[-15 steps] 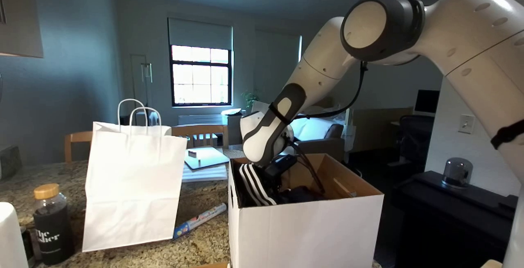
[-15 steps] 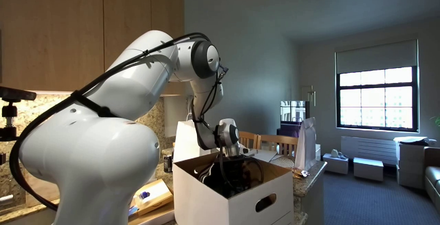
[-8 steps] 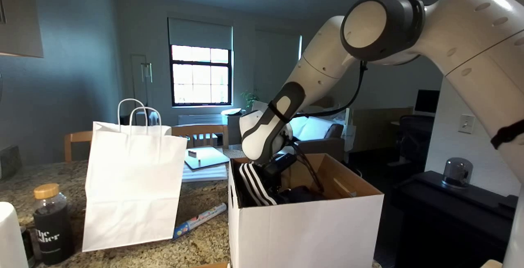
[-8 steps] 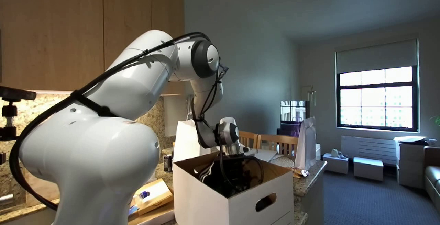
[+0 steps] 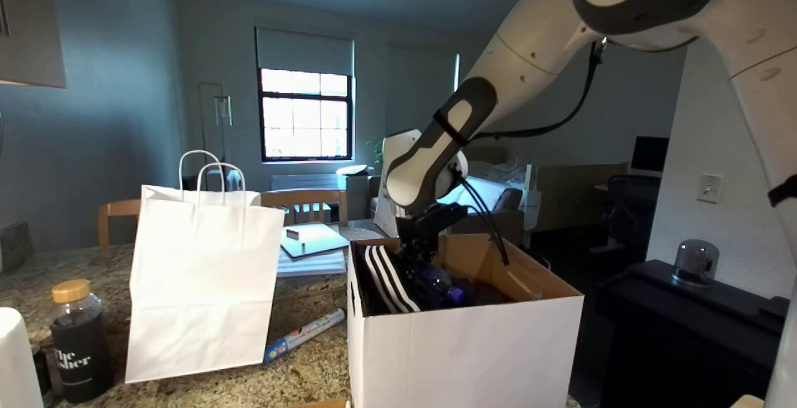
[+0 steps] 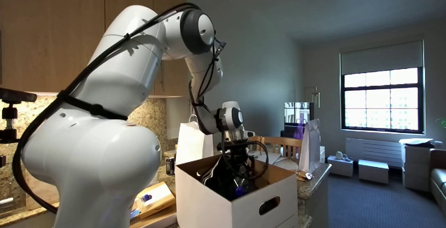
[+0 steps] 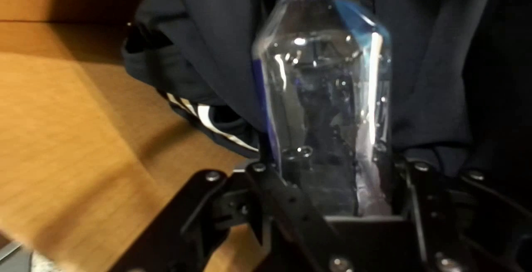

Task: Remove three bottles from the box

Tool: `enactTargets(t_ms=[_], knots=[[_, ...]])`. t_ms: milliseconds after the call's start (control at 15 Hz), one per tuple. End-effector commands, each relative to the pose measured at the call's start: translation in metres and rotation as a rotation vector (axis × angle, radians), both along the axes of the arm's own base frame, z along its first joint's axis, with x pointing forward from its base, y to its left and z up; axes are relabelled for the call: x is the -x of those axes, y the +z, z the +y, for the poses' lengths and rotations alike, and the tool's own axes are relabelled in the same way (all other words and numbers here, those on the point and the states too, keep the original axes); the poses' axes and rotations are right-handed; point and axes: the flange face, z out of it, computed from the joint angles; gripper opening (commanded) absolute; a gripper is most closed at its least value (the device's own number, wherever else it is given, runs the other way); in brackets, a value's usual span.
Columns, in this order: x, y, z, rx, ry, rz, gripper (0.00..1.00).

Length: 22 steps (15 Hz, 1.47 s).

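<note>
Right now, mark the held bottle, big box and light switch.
Held bottle (image 7: 324,106): in the wrist view, body.
Big box (image 5: 464,358): in an exterior view, near wall.
Light switch (image 5: 710,189): in an exterior view, centre.

dark cloth (image 7: 432,77) crowds bottle (image 7: 324,110); box (image 5: 464,358) open above

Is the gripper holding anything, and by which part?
Yes: the gripper holds a clear bottle by the sides of its body near the base, the end away from its blue cap.
</note>
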Motion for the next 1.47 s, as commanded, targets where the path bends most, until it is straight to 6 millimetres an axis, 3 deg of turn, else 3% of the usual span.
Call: enactTargets(t_ms=[0, 400, 600, 867, 1200, 1400], knots=[[0.023, 0.070, -0.024, -0.036, -0.068, -0.131, 0.32], [0.028, 0.153, -0.052, -0.074, -0.180, -0.275, 0.32], [0.029, 0.179, -0.061, -0.102, -0.218, -0.260, 0.32], [0.037, 0.181, -0.052, -0.139, -0.240, -0.101, 0.32], [0.053, 0.182, -0.014, -0.198, -0.134, 0.100, 0.32], [0.059, 0.169, 0.011, -0.207, -0.044, 0.187, 0.32]])
